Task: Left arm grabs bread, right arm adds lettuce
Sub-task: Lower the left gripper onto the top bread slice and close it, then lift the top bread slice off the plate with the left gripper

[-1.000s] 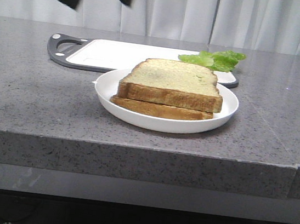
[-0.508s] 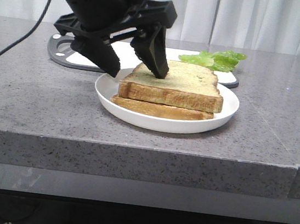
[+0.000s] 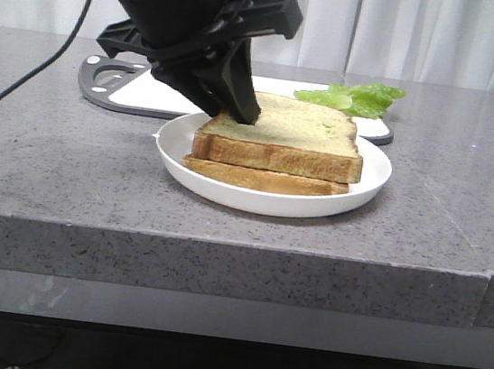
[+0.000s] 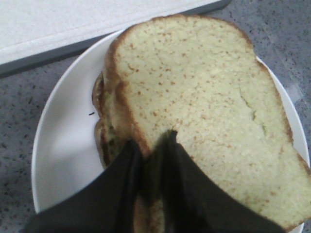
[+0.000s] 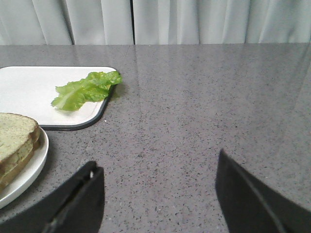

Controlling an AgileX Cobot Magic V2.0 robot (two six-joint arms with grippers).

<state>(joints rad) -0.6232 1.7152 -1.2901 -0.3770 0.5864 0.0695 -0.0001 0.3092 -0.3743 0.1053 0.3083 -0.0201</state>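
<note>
Two slices sit stacked on the white plate, and the left arm's tool has its fingers drawn nearly together, pinching the left side edge of the top slice of bread. That bread does not look lifted yet; it rests flat on the lower slice, so the grab reads as only just made. Its face is pale yellowish-green, finely speckled, with a brown crust and a faint crack across it. Behind the plate, the lettuce lies untouched on the cutting board, ruffled and bright green. Well off from the plate, the right arm's tool hangs wide open over the bare surface, holding nothing.
</note>
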